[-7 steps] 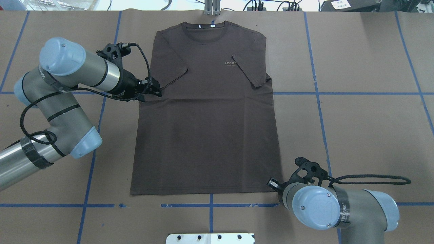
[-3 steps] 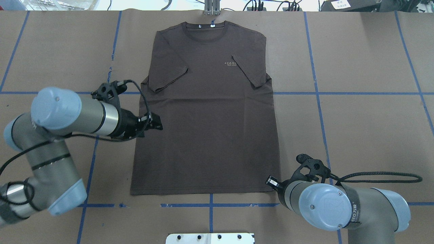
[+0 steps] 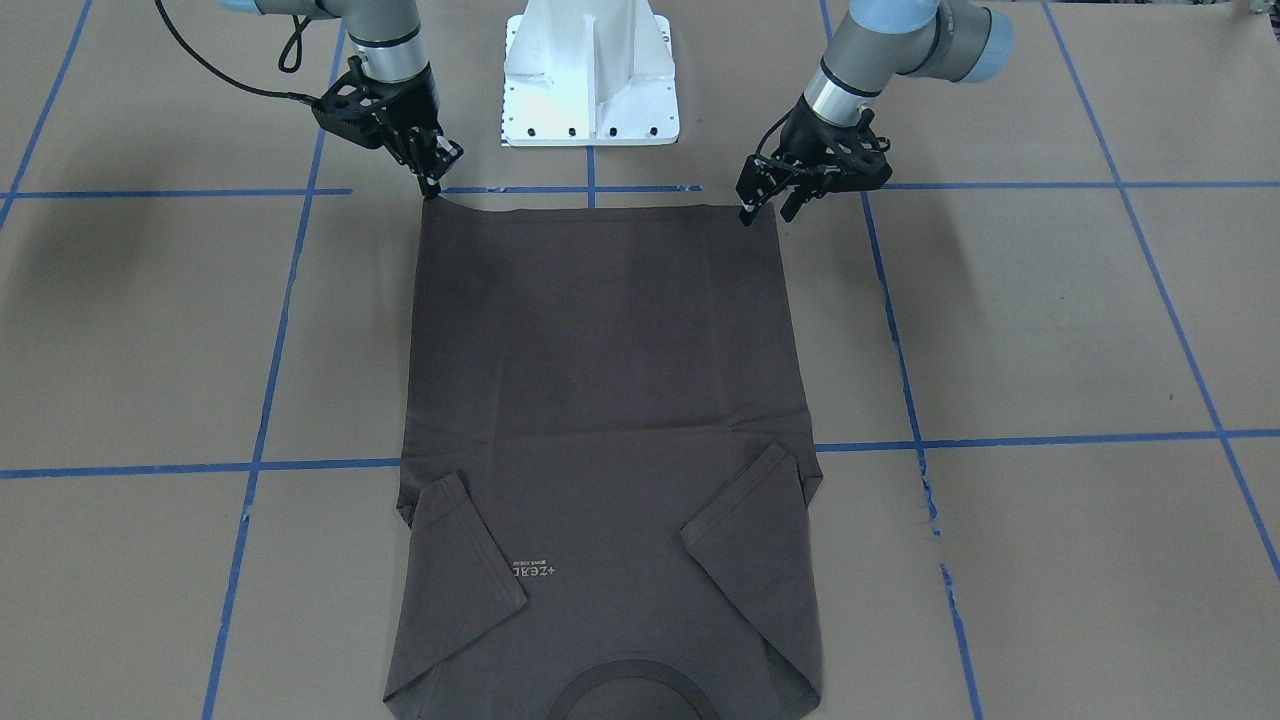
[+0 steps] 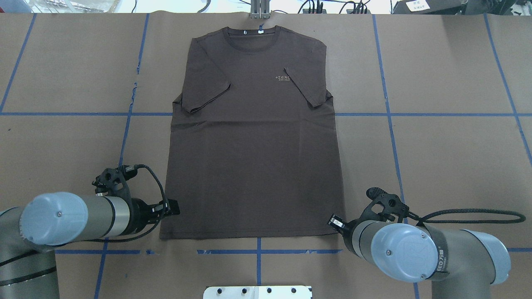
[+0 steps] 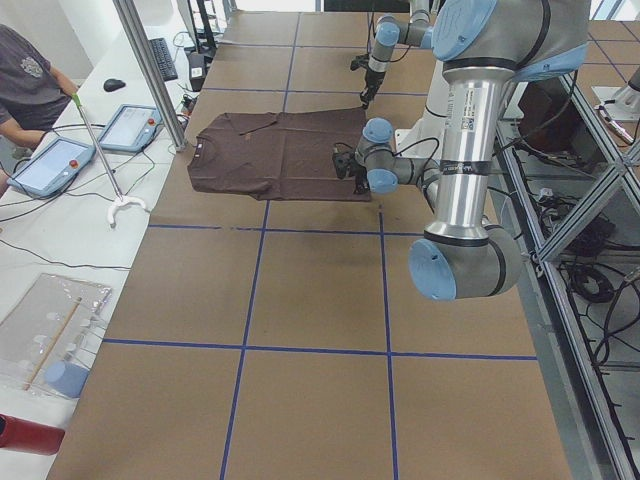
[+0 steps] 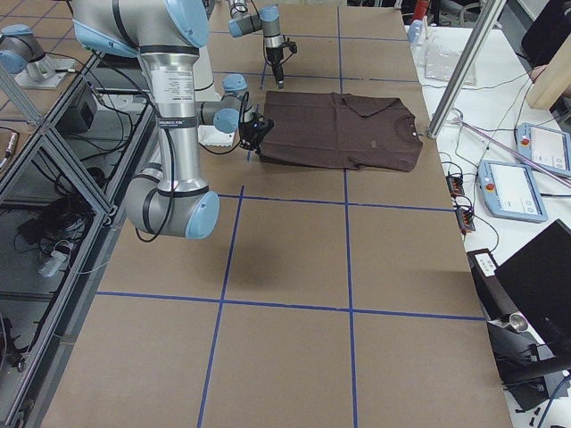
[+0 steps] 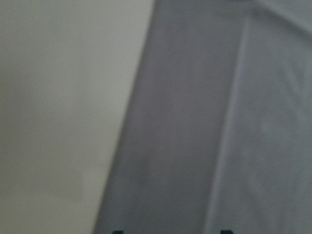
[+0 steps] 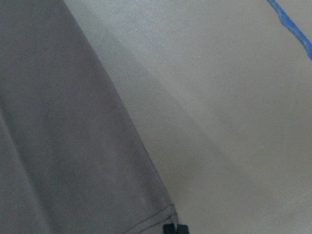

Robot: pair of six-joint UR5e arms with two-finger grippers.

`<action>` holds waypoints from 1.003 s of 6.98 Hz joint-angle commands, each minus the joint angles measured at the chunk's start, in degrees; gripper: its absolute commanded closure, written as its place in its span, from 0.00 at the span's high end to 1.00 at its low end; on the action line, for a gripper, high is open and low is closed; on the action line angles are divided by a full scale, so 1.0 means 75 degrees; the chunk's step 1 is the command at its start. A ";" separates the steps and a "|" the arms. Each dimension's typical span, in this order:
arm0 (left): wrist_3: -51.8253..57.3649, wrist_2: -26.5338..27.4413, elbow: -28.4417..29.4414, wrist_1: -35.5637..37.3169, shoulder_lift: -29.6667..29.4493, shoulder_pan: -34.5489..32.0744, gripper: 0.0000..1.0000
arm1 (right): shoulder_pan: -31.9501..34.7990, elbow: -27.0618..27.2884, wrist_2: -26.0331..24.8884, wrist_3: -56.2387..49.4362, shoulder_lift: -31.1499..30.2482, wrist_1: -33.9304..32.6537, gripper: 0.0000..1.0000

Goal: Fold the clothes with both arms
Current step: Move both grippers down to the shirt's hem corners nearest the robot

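Exterior front-facing view: right tool looks closed on the shirt corner beneath it; left tool hangs open over the other hem corner, probably for a paired lift.

We see the dark brown-grey T-shirt lying flat, front up, sleeves folded inward, collar farthest from the robot, the left gripper spread open at one hem corner, the right gripper pinching the other.

One T-shirt, two arms, one pedestal.
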 commanded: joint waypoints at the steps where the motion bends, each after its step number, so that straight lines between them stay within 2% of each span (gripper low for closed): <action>1: -0.0511 0.0532 -0.0064 0.0864 -0.0127 0.0664 0.69 | 0.0008 0.0047 0.0035 -0.0001 -0.0052 -0.0042 0.00; 3: -0.0512 0.0559 -0.0005 0.0891 -0.0094 0.0666 0.67 | 0.0008 0.0047 0.0035 -0.0001 -0.0110 -0.0030 0.00; 4: -0.0512 0.0559 0.0007 0.0891 -0.0070 0.0666 0.63 | 0.0008 0.0059 0.0035 -0.0001 -0.0110 -0.0030 0.00; 5: -0.0512 0.0559 -0.0005 0.0903 -0.0093 0.0666 0.45 | 0.0008 0.0105 0.0035 -0.0001 -0.0110 -0.0030 0.00; 6: -0.0512 0.0559 -0.0028 0.0903 -0.0059 0.0654 0.00 | 0.0008 0.0117 0.0035 -0.0001 -0.0110 -0.0030 0.00; 7: -0.0478 0.0559 -0.0052 0.0903 -0.0047 0.0654 0.00 | 0.0008 0.0106 0.0023 -0.0001 -0.0122 -0.0042 0.00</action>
